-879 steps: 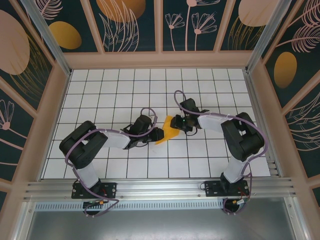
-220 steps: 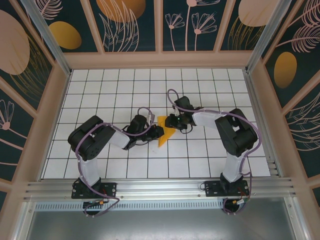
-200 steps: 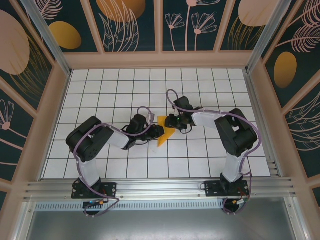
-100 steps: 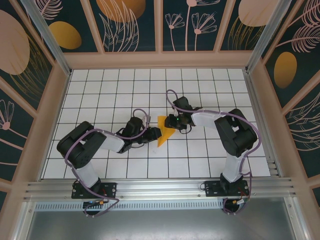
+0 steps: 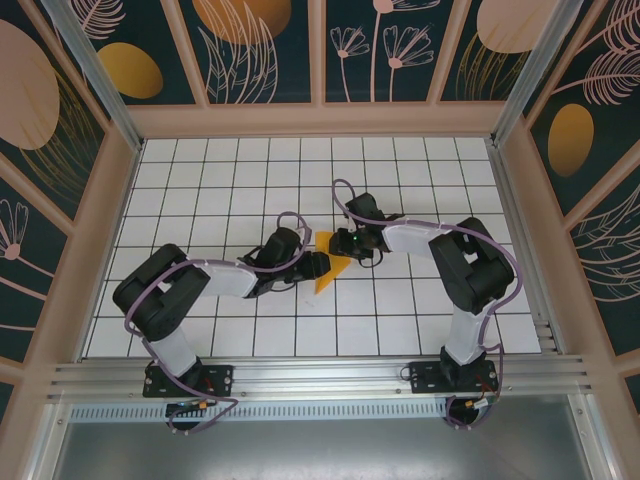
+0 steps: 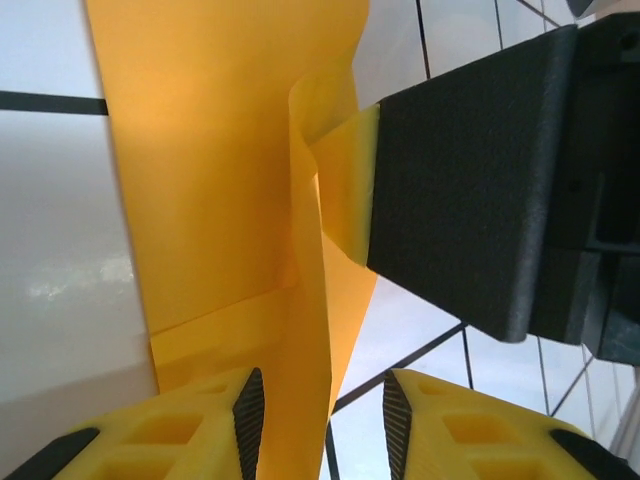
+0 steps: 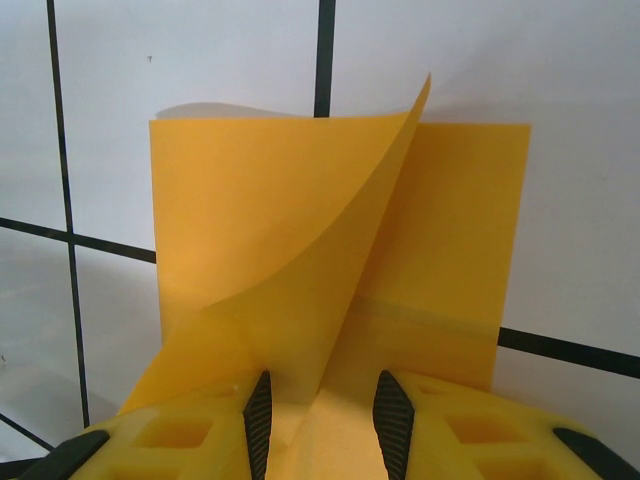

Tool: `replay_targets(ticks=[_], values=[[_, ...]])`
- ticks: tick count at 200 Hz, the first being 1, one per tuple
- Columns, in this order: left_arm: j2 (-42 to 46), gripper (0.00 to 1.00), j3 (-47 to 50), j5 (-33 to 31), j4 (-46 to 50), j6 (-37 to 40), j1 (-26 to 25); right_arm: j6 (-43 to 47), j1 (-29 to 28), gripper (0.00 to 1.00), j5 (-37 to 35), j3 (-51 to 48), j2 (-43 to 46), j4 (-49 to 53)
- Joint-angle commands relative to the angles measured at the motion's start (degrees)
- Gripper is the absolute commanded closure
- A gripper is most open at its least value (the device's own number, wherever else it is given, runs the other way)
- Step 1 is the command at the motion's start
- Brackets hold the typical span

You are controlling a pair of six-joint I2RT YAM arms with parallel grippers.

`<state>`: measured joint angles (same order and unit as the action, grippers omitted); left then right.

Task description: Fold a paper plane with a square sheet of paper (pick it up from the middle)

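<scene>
**Position.** The orange-yellow sheet of paper [image 5: 332,264], partly folded, is found near the middle of the white gridded worktop [image 5: 300,170], between the two grippers. One layer lies flat on the tiles. A raised flap [image 7: 290,210] is curled up off it towards the right gripper [image 7: 320,410].

**Jaws.** The jaws of the left gripper [image 6: 325,420] are set narrowly apart about an upright ridge of the paper. A strip of worktop is seen between the ridge and one pad, so no pinch is judged to be made. The jaws of the right gripper are likewise narrow, with paper rising between them. Whether it is actually gripped cannot be told.

**Risks.**
- The raised flap is uncreased and may spring back flat if the right side is let go, so the fold would be lost.
- A skewed crease is likely if the left jaws are shut while the ridge stands off-centre.
- The thin sheet could be crumpled or torn if the two close-set grippers are pulled apart while both are holding it.
- The flat layer may be dragged across the smooth tiles, as nothing is seen pinning it down.
</scene>
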<state>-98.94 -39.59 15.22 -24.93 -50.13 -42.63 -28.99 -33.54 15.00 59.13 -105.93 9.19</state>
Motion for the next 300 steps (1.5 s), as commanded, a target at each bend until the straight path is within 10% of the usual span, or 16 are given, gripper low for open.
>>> replay_targets(ticks=[1,152,300], values=[[-1.4,0.6,-2.0,-3.2,5.9,2.6,-0.6,-0.3,-0.4,0.61,-3.1,-0.6,-3.1,4.0],[-4.8,0.81,-6.5,-6.6,13.8,5.1,-2.4,-0.3,-0.4,0.61,-3.0,-0.8,-2.6,3.8],[-1.1,0.97,9.6,4.2,-17.4,-10.0,0.7,0.1,0.1,0.6,8.9,-6.5,7.3,-3.6]])
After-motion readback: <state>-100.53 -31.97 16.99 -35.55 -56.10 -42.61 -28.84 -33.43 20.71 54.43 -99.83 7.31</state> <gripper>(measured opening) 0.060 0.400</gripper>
